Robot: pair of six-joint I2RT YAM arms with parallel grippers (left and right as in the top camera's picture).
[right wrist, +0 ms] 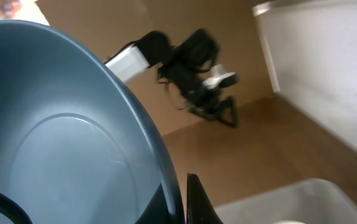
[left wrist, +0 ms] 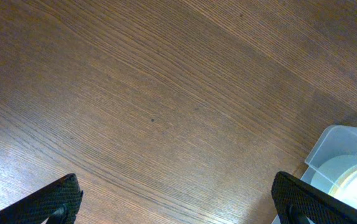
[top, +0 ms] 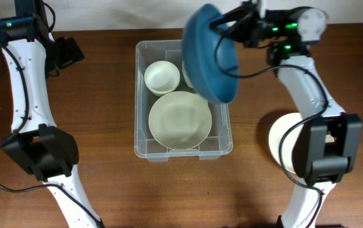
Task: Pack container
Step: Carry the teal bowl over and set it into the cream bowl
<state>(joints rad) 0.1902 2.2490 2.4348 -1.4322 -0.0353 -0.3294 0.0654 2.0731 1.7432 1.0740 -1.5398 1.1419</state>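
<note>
The clear container (top: 140, 101) stands mid-table and holds a cream plate (top: 180, 119) and a small cream bowl (top: 162, 76); a second small bowl (top: 187, 75) is half hidden. Above its far right corner a large blue bowl (top: 210, 54) hangs tilted on edge. My right gripper (top: 229, 30) is shut on the blue bowl's rim, and in the right wrist view the blue bowl (right wrist: 60, 143) fills the left side, with the right gripper (right wrist: 183, 199) pinching its wall. My left gripper (top: 67, 54) is open over bare wood left of the container, its fingers (left wrist: 53, 202) wide apart.
A large cream dish (top: 281, 140) sits on the table at the right, partly under my right arm. A corner of the container (left wrist: 340, 146) shows at the lower right of the left wrist view. A white surface (right wrist: 328, 62) fills the upper right of the right wrist view.
</note>
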